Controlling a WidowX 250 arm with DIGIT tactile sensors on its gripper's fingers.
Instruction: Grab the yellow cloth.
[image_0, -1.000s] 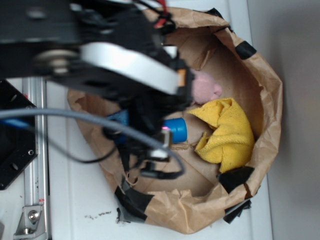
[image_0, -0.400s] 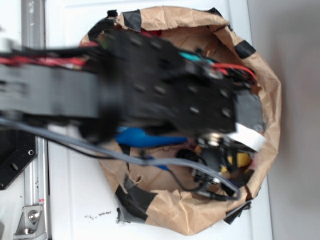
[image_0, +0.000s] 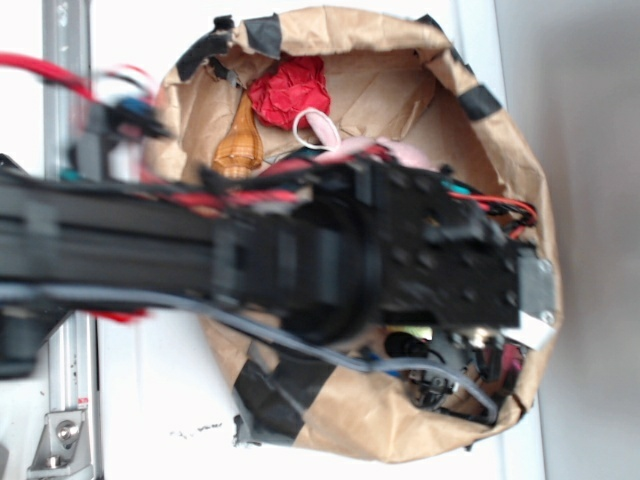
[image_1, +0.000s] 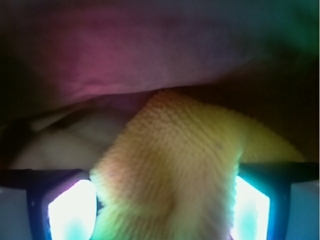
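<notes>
In the wrist view the yellow cloth (image_1: 170, 165), fuzzy terry fabric, bulges up between my two lit fingers (image_1: 72, 210). It fills the gap and reaches both pads. My gripper (image_1: 162, 210) is open wide around that fold, low inside the paper bag. In the exterior view my black arm (image_0: 400, 270) covers the middle of the bag and hides the cloth and the fingertips entirely.
A brown paper bag (image_0: 400, 40) with black tape patches holds everything. Inside at the back lie a red crumpled wad (image_0: 290, 90), an amber ridged object (image_0: 238, 148) and the pink plush bunny (image_0: 410, 153). The bag wall (image_1: 125, 55) looms close ahead.
My arm has swung from the bag's left side to its right side and come down over the cloth. The cloth has gone from exterior sight, and the red wad is now uncovered.
</notes>
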